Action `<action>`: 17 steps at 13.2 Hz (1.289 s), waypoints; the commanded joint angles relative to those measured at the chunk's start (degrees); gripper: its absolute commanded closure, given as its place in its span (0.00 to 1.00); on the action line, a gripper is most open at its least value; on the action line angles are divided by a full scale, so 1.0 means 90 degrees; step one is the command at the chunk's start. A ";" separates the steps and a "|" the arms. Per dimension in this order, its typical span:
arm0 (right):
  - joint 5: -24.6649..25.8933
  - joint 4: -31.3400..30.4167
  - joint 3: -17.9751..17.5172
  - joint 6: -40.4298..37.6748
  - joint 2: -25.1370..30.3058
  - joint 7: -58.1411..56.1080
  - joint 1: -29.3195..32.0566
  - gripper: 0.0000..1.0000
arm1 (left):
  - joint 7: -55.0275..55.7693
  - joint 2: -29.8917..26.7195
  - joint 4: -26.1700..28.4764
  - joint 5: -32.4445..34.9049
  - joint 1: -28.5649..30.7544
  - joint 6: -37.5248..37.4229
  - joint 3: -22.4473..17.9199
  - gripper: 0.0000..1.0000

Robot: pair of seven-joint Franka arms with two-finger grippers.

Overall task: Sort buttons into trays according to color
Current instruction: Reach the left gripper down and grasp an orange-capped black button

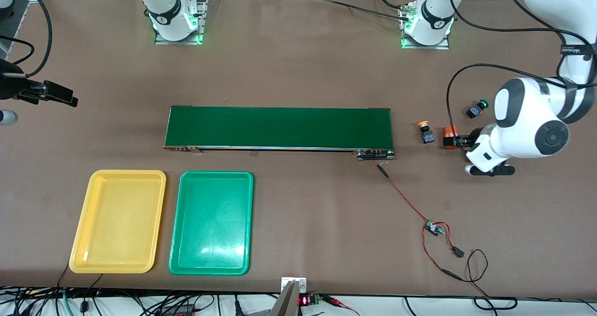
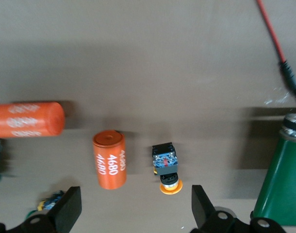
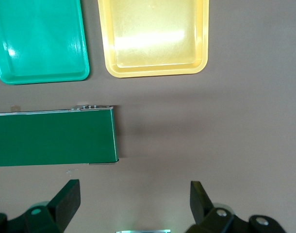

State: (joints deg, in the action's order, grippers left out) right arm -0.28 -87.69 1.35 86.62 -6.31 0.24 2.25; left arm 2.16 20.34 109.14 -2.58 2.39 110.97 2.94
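Only left wrist view shows second orange cylinder point(image 2: 26, 120).

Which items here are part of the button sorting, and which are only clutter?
Job: yellow-capped button, green-capped button, yellow tray, green tray.

Lying about: orange "4680" cylinders, conveyor belt, small wired circuit board.

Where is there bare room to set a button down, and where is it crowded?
Both the yellow tray and the green tray hold nothing, and the conveyor belt top is bare. It is crowded past the belt's end under the left gripper: orange cylinders and a yellow-capped button lie close together.
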 commanded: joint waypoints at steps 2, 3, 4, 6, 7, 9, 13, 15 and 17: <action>-0.0115 0.0006 -0.0023 0.0082 0.0007 0.0081 0.0043 0.00 | 0.0315 -0.0657 0.1036 -0.0386 -0.0041 0.0424 0.0044 0.00; -0.0115 0.0006 -0.0023 0.0092 0.0007 0.0081 0.0034 0.00 | 0.0433 -0.0706 0.1134 -0.0387 -0.0051 0.0444 0.0189 0.00; -0.0115 0.0006 -0.0023 0.0093 -0.0002 0.0081 0.0043 0.00 | 0.0531 -0.0804 0.1309 -0.0387 -0.0013 0.0560 0.0365 0.00; -0.0115 0.0006 -0.0023 0.0093 -0.0022 0.0081 0.0034 0.00 | 0.0726 -0.1125 0.2001 -0.0387 -0.0032 0.1212 0.0561 0.00; -0.0115 0.0006 -0.0023 0.0093 -0.0022 0.0081 0.0024 0.00 | 0.0766 -0.1165 0.2188 -0.0387 -0.0012 0.1409 0.0649 0.00; -0.0115 0.0006 -0.0023 0.0102 -0.0022 0.0081 0.0004 0.00 | 0.0766 -0.1147 0.2267 -0.0387 -0.0022 0.1449 0.0659 0.00; -0.0125 0.0006 -0.0023 0.0102 -0.0032 0.0081 0.0004 0.00 | 0.0737 -0.0738 0.2317 -0.0387 -0.0032 0.1566 0.0669 0.00; -0.0125 0.0006 -0.0023 0.0112 -0.0032 0.0081 0.0004 0.00 | 0.0737 -0.0513 0.2307 -0.0387 -0.0012 0.1635 0.0659 0.00; -0.0135 0.0016 -0.0023 0.0112 -0.0061 0.0081 0.0004 0.00 | 0.0737 -0.0279 0.2288 -0.0377 0.0017 0.1839 0.0659 0.00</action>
State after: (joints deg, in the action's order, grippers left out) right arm -0.52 -87.70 1.30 87.23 -6.59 0.24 2.15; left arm 8.71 15.75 130.02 -5.50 2.12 125.72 8.81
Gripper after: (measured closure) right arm 0.000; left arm 0.000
